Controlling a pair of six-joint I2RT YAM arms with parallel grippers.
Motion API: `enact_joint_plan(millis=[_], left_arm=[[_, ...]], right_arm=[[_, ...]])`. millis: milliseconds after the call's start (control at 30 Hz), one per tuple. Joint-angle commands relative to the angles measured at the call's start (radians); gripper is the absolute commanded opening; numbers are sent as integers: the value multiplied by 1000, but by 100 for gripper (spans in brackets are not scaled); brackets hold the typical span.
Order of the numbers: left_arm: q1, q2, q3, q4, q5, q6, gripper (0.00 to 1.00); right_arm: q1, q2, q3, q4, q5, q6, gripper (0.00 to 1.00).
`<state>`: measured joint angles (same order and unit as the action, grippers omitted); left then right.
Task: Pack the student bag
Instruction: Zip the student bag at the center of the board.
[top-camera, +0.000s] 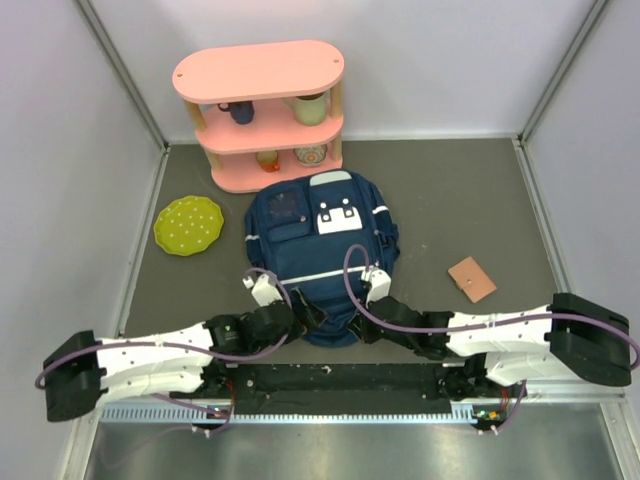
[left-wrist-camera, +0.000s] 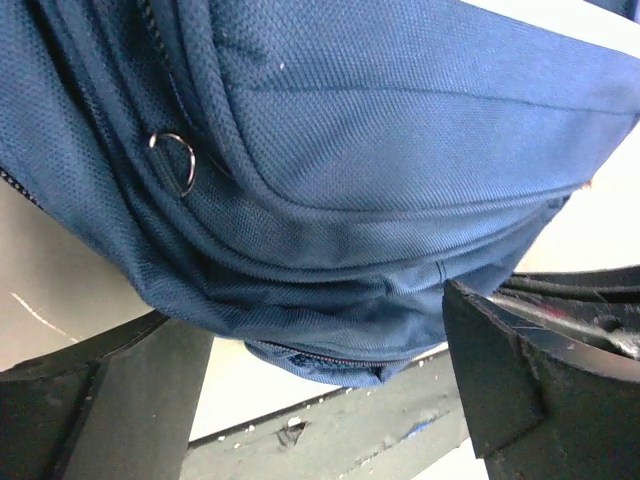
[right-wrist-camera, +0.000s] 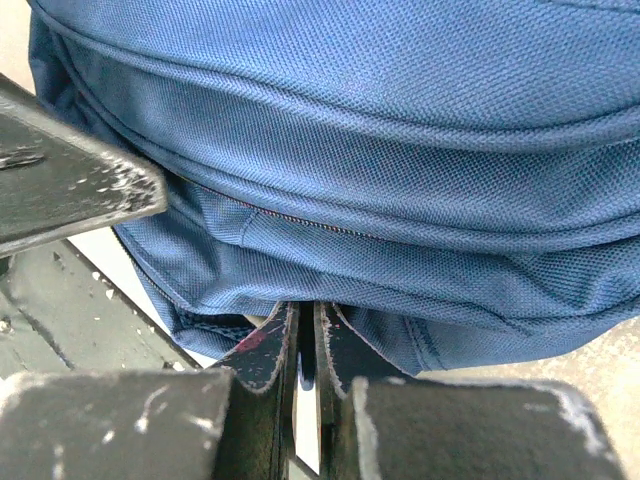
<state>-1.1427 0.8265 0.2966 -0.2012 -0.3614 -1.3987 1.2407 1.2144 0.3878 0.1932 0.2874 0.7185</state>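
White arms (top-camera: 150, 358), black joints (top-camera: 262, 326), purple cables (top-camera: 352, 285)

The overhead camera is fixed high behind the arms (top-camera: 150, 365) and looks down on the whole table (top-camera: 470, 190). The arms enter its frame at six o'clock, and the shelf (top-camera: 260, 75) stands at twelve. Each wrist camera is pressed very close against the student bag (top-camera: 320, 240), the left from about seven o'clock, the right from five, navy fabric filling both frames. All three views share the bag's near end.
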Motion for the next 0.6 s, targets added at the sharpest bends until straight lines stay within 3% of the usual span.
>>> enact_joint_plan(millis=[0, 33, 100, 133, 233, 367, 400, 567], left_arm=[[-20, 121, 59, 235, -67, -92, 91], [-20, 146, 58, 238, -70, -101, 73], [-20, 149, 38, 256, -79, -108, 51], [-19, 143, 27, 255, -85, -114, 32], [-19, 71, -2, 144, -147, -137, 0], [-17, -111, -24, -90, -235, -157, 0], [-12, -198, -24, -228, -249, -166, 0], [4, -485, -40, -529, -318, -192, 0]], right_arm=[[13, -36, -23, 11, -22, -1, 0], [13, -42, -26, 11, -22, -10, 0], [13, -55, -32, -3, -21, -14, 0], [13, -59, -30, -15, -17, -17, 0], [13, -76, -41, -58, 12, -1, 0], [5, -78, -46, -161, 96, 50, 0], [-7, -75, -49, -179, 102, 59, 0], [-70, -87, -72, -179, 93, 76, 0]])
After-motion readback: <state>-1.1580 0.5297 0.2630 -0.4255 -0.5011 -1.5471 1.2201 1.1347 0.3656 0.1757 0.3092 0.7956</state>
